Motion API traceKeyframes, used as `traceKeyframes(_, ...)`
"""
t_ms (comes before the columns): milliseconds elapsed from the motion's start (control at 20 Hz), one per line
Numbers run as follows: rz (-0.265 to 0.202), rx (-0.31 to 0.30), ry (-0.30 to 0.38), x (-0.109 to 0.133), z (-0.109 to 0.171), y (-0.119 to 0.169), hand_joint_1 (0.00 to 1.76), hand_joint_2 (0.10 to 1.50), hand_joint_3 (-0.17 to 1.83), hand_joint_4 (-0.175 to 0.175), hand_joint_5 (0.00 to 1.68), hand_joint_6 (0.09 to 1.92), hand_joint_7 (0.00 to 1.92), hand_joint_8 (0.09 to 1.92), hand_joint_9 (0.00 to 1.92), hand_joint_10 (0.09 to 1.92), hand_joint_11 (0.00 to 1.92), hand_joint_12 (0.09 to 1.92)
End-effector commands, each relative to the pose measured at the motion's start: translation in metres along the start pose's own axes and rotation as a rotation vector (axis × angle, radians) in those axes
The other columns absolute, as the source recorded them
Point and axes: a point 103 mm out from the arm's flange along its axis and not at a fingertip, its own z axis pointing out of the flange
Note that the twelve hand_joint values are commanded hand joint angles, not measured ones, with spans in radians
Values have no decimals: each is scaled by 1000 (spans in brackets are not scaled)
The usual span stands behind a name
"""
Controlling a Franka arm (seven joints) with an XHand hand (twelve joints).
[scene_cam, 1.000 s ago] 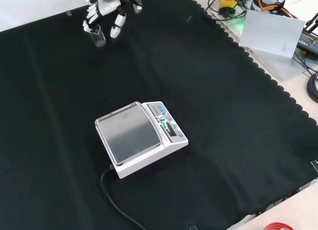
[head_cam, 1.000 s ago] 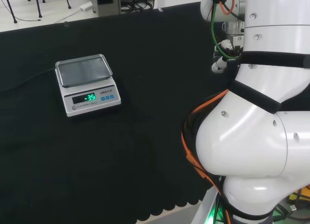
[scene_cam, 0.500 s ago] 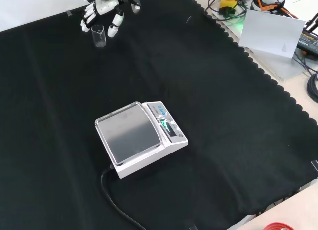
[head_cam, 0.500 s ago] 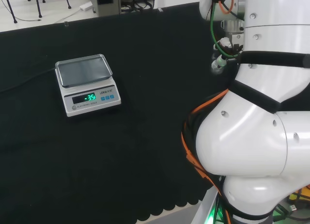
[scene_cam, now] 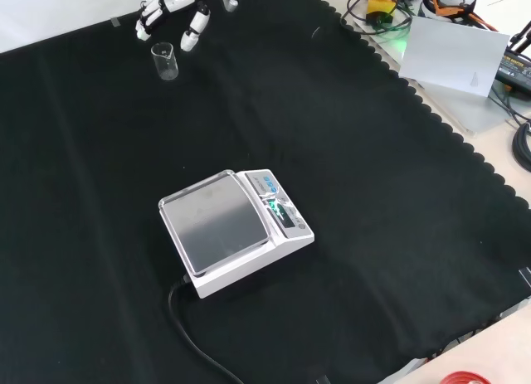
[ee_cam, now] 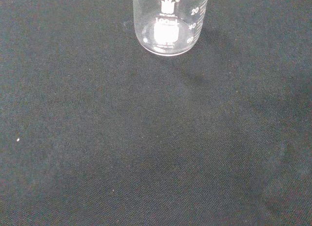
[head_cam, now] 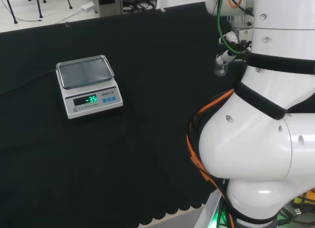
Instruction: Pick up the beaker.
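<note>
Fingers of the hand (scene_cam: 172,4) hang spread and fairly straight, holding nothing. In the front view they sit at the top left edge, just above and behind the beaker (scene_cam: 164,60), apart from it.

What has changed: a second ago the fingertips stood on either side of the beaker, close around its rim. Half a second ago they had risen a little. Now the hand is higher still and farther back, and the beaker stands alone and upright on the black cloth (scene_cam: 373,193), in the same spot as before. Judged from this, the beaker has not been picked up, and the hand is moving away from it, not closing in. The grasp would have to be set up afresh.

Moving right from the beaker in the front view, the scale (scene_cam: 232,230) sits well apart from it, nearer the camera, near the middle of the cloth. Its pan is bare and a black cable (scene_cam: 187,330) runs off from its near side.

In the wrist view the beaker appears clear, with printed marks on its wall, and looks empty.

Count: one hand, one beaker, one scale. In the head view the beaker (head_cam: 220,68) shows far to the right of the scale, beside the arm's white links (head_cam: 266,139).
</note>
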Motion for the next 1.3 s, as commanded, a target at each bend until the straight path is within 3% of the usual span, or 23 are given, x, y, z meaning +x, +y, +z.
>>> traceKeyframes(50,-7,33,5,-3,4,15,874,1018,-175,-24,323,87,87,635,276,835,153,1429)
traceKeyframes(150,-19,57,17,-3,4,15,874,1017,-175,-24,324,87,90,636,277,835,153,1427)
traceKeyframes(200,4,69,1,-2,5,19,874,1017,-175,-24,325,87,90,637,278,834,152,1427)
traceKeyframes(300,-22,82,10,-1,9,26,874,1016,-175,-24,329,87,91,638,274,831,143,1423)
traceKeyframes(550,-25,124,23,-2,20,32,859,1011,-175,-20,334,87,90,638,236,820,120,1424)
traceKeyframes(950,-31,130,22,0,29,32,856,1010,-175,-17,352,87,93,640,233,827,116,1432)
traceKeyframes(1300,-38,129,5,2,34,39,925,1025,-175,-31,428,87,187,677,373,824,228,1405)
